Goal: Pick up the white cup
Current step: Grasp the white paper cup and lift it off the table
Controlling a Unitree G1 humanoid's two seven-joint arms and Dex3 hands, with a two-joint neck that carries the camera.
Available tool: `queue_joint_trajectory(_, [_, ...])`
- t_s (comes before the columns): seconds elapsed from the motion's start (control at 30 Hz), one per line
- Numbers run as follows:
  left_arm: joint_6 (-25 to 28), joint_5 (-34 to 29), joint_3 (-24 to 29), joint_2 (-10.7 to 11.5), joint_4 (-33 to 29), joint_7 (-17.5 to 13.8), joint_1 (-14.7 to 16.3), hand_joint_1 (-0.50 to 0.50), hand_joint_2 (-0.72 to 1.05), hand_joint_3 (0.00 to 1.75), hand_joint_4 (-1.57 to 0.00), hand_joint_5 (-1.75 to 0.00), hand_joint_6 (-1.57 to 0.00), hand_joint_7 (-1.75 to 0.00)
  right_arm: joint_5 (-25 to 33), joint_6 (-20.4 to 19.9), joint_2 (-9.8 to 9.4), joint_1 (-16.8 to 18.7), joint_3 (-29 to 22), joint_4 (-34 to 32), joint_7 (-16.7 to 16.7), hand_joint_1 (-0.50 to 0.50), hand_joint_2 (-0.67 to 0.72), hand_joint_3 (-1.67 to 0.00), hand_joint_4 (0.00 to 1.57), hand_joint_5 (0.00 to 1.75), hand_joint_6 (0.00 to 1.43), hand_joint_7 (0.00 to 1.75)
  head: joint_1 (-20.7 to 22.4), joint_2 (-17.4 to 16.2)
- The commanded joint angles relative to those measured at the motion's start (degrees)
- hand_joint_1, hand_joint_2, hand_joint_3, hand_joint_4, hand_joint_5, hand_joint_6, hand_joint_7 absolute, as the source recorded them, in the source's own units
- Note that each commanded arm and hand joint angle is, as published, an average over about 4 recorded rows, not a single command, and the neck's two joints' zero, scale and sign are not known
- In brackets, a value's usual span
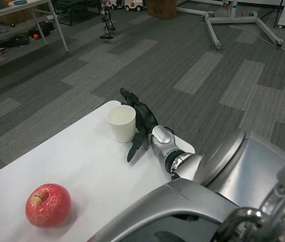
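The white cup [121, 122] stands upright on the white table [82, 166], near its far edge. My right hand [141, 122] is right beside the cup on its right side, fingers spread. Some fingers [129, 96] reach up behind the cup's rim, and another finger [134, 147] points down in front of its base. The cup's right wall sits against or just short of the palm; I cannot tell whether they touch. The silver right forearm [165, 148] runs back to the lower right. My left hand is out of the picture.
A red apple [48, 204] lies on the table at the near left. The table's far edge runs diagonally just behind the cup, with grey carpet floor beyond. Far off stand another table [37, 15] and a white wheeled frame [238, 22].
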Motion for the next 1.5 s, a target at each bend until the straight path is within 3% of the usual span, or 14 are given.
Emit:
queue_joint_trajectory(0.03, [-0.3,0.1,0.4,0.0,-0.7,0.2,0.8,-0.50,1.05,0.09,0.00,-0.10,0.00,-0.07,0.2,1.3,0.85,1.0,1.0,2.9,-0.7,-0.46,0.60,0.00,0.00,0.00,0.00,0.00,0.0,0.1])
queue_joint_trajectory(0.43, [-0.3,0.1,0.3,0.0,-1.4,0.2,1.2,-0.50,1.05,0.09,0.00,-0.10,0.00,-0.07,-0.1,1.4,-0.46,-1.2,3.9,6.6,-2.1,-0.46,0.60,-0.04,0.00,0.00,0.00,0.00,0.0,0.1])
queue_joint_trajectory(0.87, [-0.3,0.2,0.4,0.0,-2.0,0.2,1.9,-0.50,1.05,0.09,0.00,-0.10,0.00,-0.07,-0.2,1.4,-0.53,-2.9,10.0,9.4,-2.2,-0.46,0.60,0.00,0.00,0.00,0.00,0.03,0.5,0.2])
queue_joint_trajectory(0.93, [-0.3,0.2,0.4,0.0,-2.1,0.2,2.0,-0.50,1.05,0.09,0.00,-0.10,0.00,-0.07,-0.2,1.4,-0.57,-3.0,10.5,9.6,-2.2,-0.46,0.57,0.00,0.00,0.00,0.00,0.03,0.7,0.3])
queue_joint_trajectory(1.03, [-0.4,0.2,0.6,0.0,-2.2,0.2,2.3,-0.50,1.05,0.09,0.00,-0.10,0.00,-0.07,-0.1,1.7,-0.77,-3.1,10.7,9.9,-2.1,-0.44,0.28,-0.16,0.01,0.00,0.00,0.14,1.0,0.4])
queue_joint_trajectory(1.07, [-0.5,0.2,0.7,0.0,-2.2,0.2,2.4,-0.50,1.05,0.09,0.00,-0.10,0.00,-0.07,-0.1,1.8,-0.84,-3.1,10.7,10.0,-2.1,-0.43,0.15,-0.28,0.05,0.15,0.01,0.26,1.0,0.4])
queue_joint_trajectory(1.17, [-0.5,0.2,0.7,0.0,-2.2,0.2,2.4,-0.50,1.05,0.09,0.00,-0.10,0.00,-0.07,-0.1,1.8,-0.86,-3.0,10.5,10.2,-2.1,-0.35,-0.02,-0.54,0.26,0.82,0.19,1.01,1.0,0.4])
queue_joint_trajectory(1.2, [-0.5,0.1,0.7,0.0,-2.2,0.2,2.4,-0.50,1.05,0.09,0.00,-0.10,0.00,-0.07,-0.1,1.8,-0.86,-2.9,10.4,10.3,-2.1,-0.32,-0.05,-0.58,0.32,0.97,0.34,1.27,1.2,0.4])
queue_joint_trajectory(1.3, [-0.5,0.1,0.7,0.0,-2.2,0.2,2.4,-0.50,1.05,0.09,0.00,-0.10,0.00,-0.07,-0.1,1.8,-0.93,-2.3,10.4,10.1,-2.0,-0.26,-0.10,-0.77,0.41,1.16,0.82,1.71,1.7,0.4])
queue_joint_trajectory(1.33, [-0.5,0.1,0.7,0.0,-2.2,0.2,2.5,-0.50,1.05,0.09,0.00,-0.10,0.00,-0.07,-0.1,1.8,-0.97,-1.8,10.4,10.0,-1.9,-0.25,-0.10,-0.85,0.42,1.16,0.97,1.73,1.7,0.4])
queue_joint_trajectory(1.43, [-0.6,0.2,0.7,0.0,-2.3,0.2,2.7,-0.50,1.05,0.09,0.00,-0.10,0.00,-0.07,-0.1,1.7,-1.21,-0.8,10.4,9.6,-1.3,-0.25,-0.10,-0.99,0.48,1.24,1.25,1.66,2.1,0.5])
queue_joint_trajectory(1.5, [-0.6,0.2,0.8,0.0,-2.5,0.2,2.9,-0.50,1.05,0.07,0.00,-0.10,0.00,-0.07,-0.1,1.7,-1.48,0.0,10.4,9.2,-0.6,-0.25,-0.07,-1.07,0.58,1.33,1.35,1.55,2.2,0.6])
